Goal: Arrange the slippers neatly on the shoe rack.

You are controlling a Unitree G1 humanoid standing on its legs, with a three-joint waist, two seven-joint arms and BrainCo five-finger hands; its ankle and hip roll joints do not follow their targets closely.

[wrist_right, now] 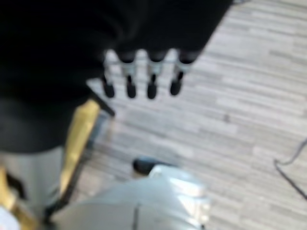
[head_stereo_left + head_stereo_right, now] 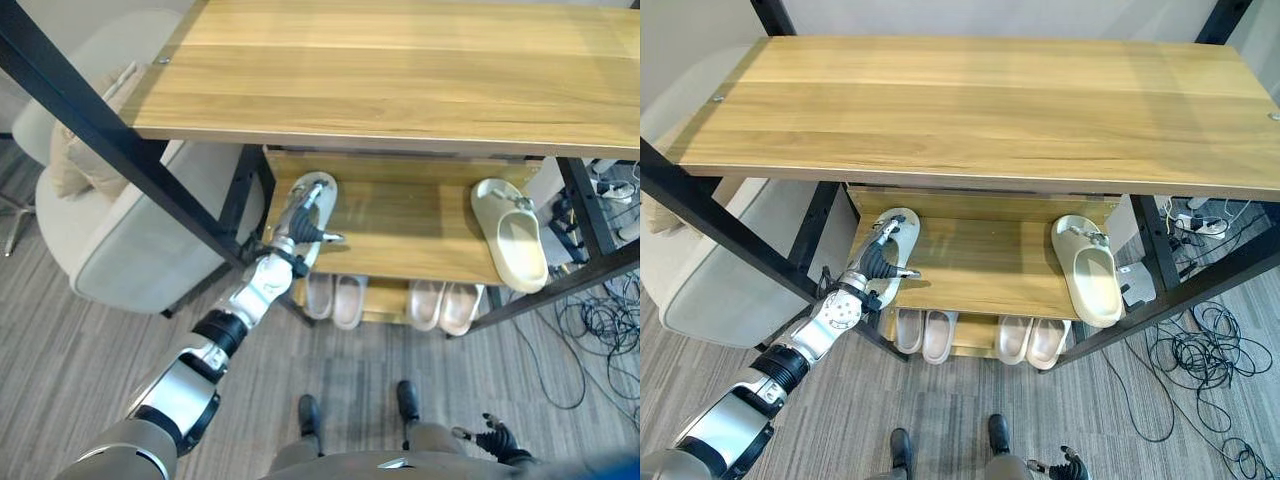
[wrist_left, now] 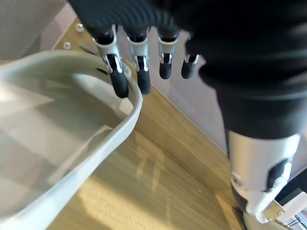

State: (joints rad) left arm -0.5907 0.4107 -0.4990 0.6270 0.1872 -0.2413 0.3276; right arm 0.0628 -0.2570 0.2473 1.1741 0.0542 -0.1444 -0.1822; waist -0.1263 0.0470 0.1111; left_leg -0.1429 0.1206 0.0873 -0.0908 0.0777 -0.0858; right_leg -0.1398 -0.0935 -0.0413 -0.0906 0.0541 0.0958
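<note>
Rack: shoe rack (image 2: 970, 110) with a wide wooden top, a middle shelf (image 2: 980, 265) under it and a bottom shelf below that.
Left slipper: pale slipper (image 2: 896, 250) at the left end of the middle shelf, long axis front to back, slightly slanted, heel end near or just over the shelf's front edge.
Right slipper: second pale slipper (image 2: 1088, 270) at the right end of the same shelf, well apart from the first, long axis also front to back, toe leaning a little inward, heel at the front edge.
Bottom shelf: two pairs of light slippers (image 2: 391, 300) side by side, already in line.
Left hand: left hand (image 2: 876, 263) sits on top of the left slipper, arm reaching in from the lower left.
Left fingers: in the left wrist view the fingers (image 3: 118, 76) are straight in a row, slightly spread, tips at the slipper's raised rim (image 3: 127, 122); nothing is curled round or pinched. Thumb sticks out sideways toward the shelf centre.
Right hand: right hand (image 2: 494, 437) hangs beside the thigh, far from the rack; in its wrist view the fingers (image 1: 130, 81) hang relaxed and hold nothing.
Key relation: the left slipper lies directly under and ahead of the left fingers, its length running along the fingers' line; the left hand is by far the nearer.
Judgement: the pair stands split across the shelf, so a sideways push or a regrip of the left slipper toward its mate seems the move that remains.
</note>
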